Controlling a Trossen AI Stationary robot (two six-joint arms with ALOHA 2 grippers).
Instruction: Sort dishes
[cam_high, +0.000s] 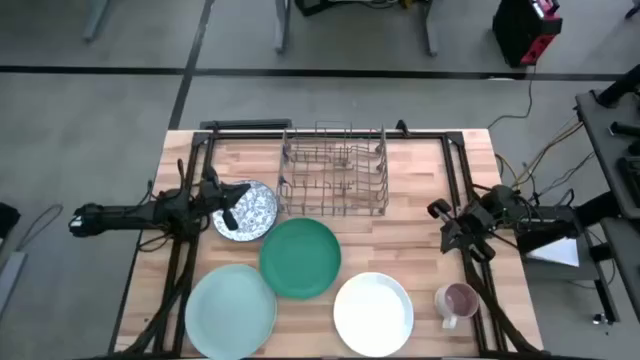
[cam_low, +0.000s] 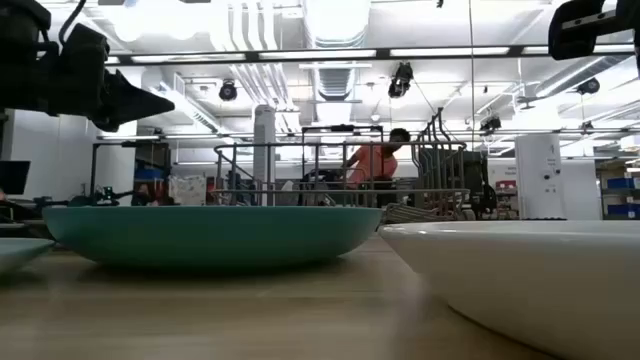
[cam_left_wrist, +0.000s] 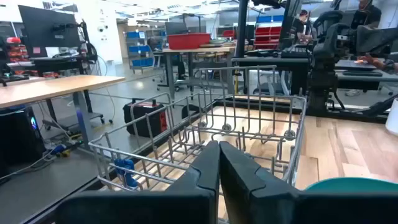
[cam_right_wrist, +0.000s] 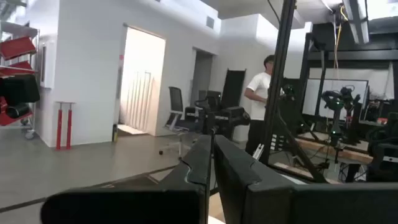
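Note:
The blue-and-white speckled dish (cam_high: 252, 210) lies flat on the table left of the wire rack (cam_high: 335, 170). The dark teal-green plate (cam_high: 300, 257) lies in front of it, and also shows in the low view (cam_low: 210, 235). The pale mint plate (cam_high: 230, 310) and the white plate (cam_high: 373, 313) lie by the near edge. My left gripper (cam_high: 228, 208) hangs shut and empty over the speckled dish's left part, raised above the table (cam_low: 125, 100); its shut fingers (cam_left_wrist: 219, 158) point toward the rack. My right gripper (cam_high: 440, 212) is shut and empty at the table's right, its fingers together (cam_right_wrist: 211, 152).
A mug (cam_high: 457, 300) stands right of the white plate near the front right corner. The wire rack (cam_left_wrist: 249, 124) stands at the far middle of the table. Black frame rails (cam_high: 190, 250) run along the table's left and right sides. A person (cam_low: 375, 160) is in the room behind.

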